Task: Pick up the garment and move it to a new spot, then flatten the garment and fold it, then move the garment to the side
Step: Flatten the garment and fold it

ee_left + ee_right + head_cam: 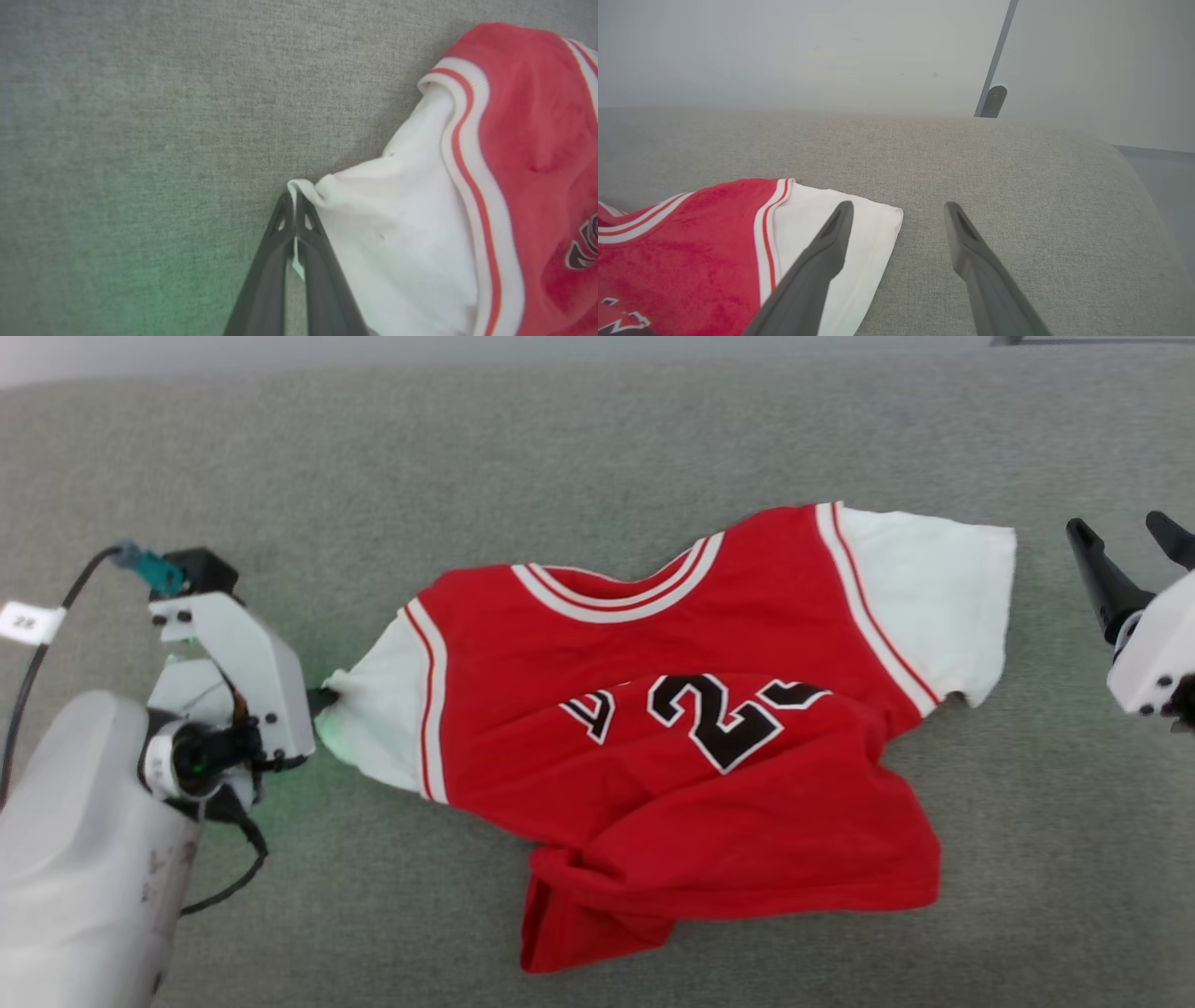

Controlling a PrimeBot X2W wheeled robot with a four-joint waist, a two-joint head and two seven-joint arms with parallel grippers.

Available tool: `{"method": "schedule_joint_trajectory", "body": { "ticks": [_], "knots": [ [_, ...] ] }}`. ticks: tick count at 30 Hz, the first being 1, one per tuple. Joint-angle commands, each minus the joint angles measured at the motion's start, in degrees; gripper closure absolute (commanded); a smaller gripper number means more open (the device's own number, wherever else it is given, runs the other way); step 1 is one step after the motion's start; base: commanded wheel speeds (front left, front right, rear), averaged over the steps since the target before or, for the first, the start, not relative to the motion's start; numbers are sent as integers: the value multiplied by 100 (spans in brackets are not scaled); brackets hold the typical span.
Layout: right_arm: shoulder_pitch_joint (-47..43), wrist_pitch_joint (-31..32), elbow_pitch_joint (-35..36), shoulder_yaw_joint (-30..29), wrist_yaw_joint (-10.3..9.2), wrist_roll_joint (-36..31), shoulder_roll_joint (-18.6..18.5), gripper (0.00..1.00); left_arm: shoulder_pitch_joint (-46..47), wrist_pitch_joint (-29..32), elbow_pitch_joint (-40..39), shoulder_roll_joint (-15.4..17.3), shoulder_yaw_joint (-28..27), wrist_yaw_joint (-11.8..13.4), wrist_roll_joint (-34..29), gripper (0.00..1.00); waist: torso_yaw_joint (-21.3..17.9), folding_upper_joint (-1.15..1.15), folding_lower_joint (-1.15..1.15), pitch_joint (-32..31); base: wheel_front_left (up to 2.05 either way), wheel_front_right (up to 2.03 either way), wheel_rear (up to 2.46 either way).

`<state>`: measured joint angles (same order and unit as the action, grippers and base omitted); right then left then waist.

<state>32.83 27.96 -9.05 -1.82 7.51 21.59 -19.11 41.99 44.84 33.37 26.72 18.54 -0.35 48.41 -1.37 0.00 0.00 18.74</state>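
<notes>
Pinching the outer edge of a white sleeve (406, 224), the left hand (295, 205) has its two dark fingers pressed together on a thin lip of cloth, a slight hold that I judge could slip under a hard tug. That sleeve lies left of the black chest numbers (719, 719) of the red jersey (653, 644), which rests on the grey upholstered surface (597, 439). Right of the numbers the other white sleeve (934, 588) lies flat, and just beyond it the right hand (1118, 527) hangs with fingers spread wide, holding nothing. Red cloth is folded across the numbers, and below them the hem (597, 915) is bunched. Flattening looks to be the step. The right hand should take the far sleeve's edge deeply, then both should draw apart evenly and low, before the hem is tugged away from the numbers.
</notes>
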Motion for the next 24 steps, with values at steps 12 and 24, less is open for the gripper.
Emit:
{"method": "schedule_joint_trajectory", "body": {
  "ticks": [12,24],
  "knots": [
    [1286,836,-1974,274,-4,483,-305,0,414,-206,483,-403,222,-275,-39,100,448,0,0,476,0,0,0],
    [1973,1294,-3476,351,-4,364,-106,100,702,-387,1033,-516,305,-448,-18,100,523,0,0,498,0,0,0]
  ]
}}
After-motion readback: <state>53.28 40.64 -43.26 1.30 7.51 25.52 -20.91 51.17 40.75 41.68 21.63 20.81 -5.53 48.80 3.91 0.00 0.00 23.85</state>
